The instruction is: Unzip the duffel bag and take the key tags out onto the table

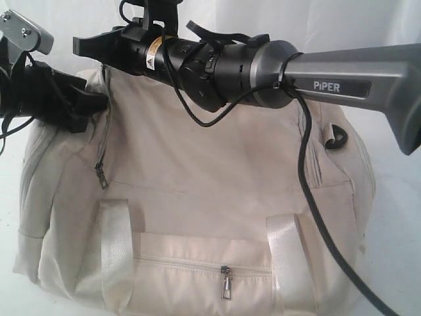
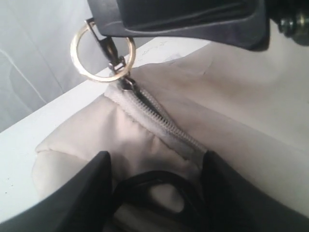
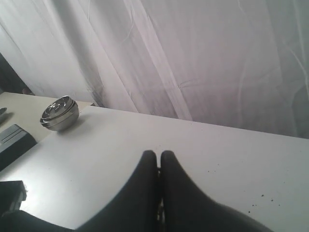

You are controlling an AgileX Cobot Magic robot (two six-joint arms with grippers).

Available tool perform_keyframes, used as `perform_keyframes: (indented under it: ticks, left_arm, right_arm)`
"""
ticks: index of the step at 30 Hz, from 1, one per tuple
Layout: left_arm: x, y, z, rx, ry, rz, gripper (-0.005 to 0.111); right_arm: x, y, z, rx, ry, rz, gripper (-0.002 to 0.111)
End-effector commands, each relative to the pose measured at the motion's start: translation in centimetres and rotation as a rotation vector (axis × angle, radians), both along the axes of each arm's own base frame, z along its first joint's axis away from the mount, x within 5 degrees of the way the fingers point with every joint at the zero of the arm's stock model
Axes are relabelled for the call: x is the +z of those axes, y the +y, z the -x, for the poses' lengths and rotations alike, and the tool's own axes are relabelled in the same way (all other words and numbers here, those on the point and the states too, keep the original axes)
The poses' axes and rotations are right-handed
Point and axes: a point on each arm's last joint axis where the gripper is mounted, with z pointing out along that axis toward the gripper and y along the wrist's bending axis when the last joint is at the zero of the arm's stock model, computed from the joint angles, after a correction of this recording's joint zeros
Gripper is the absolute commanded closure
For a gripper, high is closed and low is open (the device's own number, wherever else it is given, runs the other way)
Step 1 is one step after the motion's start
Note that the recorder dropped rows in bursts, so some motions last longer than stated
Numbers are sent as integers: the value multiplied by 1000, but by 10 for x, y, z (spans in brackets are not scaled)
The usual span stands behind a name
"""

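Note:
The cream duffel bag (image 1: pixel 197 171) fills the exterior view, its top zipper (image 2: pixel 154 118) partly open. My right gripper (image 1: pixel 82 45) reaches across over the bag's left end. It is shut on the zipper pull (image 2: pixel 115 60), which carries a brass ring (image 2: pixel 102 53). In the right wrist view its fingers (image 3: pixel 147 166) meet tip to tip. My left gripper (image 2: pixel 155 157) sits at the same end of the bag, its jaws pressed in on a bunch of fabric and a black ring (image 2: pixel 159 181). The key tags are hidden. The bag rests on the white table (image 3: pixel 217 159).
Stacked steel bowls (image 3: pixel 59 113) and a dark box (image 3: pixel 14 140) stand on the table's far side, before a white curtain (image 3: pixel 193 58). The bag's front pocket is zipped, its pull (image 1: pixel 227 283) hanging. A black cable (image 1: pixel 316 217) from the right arm drapes over the bag.

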Motion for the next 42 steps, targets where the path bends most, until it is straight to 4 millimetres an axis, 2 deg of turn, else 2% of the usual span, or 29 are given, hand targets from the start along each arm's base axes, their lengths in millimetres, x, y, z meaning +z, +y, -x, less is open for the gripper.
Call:
perform_keyframes:
  ticks: [1,13,16,22,26,35,38,42]
  left_arm:
    - [-6,1,0,0,-1,-77,105]
    - [-5,-1,2,-31,-5,-65,103]
    - [0,1,3,-22,-25,-72,90]
    - [19,23,8,63,-56,-40,41]
    - [28,34,15,96,-41,-24,33]
    - [51,32,36,84,1,119,34]
    - [52,32,37,89,17,145,54]
    - [52,32,37,93,16,144,94]
  right_arm:
    - [14,-10,-9,-17,-49,-34,108]
    - [15,-14,-14,-30,-48,-35,108]
    - [16,-14,-13,-30,-50,-36,108]
    - [14,-15,-14,-36,-37,-19,108]
    - [12,-15,-14,-42,-25,-4,108]
    - [13,-16,-14,-42,-26,-5,108]
    - [17,-17,-13,-42,-32,-10,108]
    - [26,-19,-11,-43,-43,-23,108]
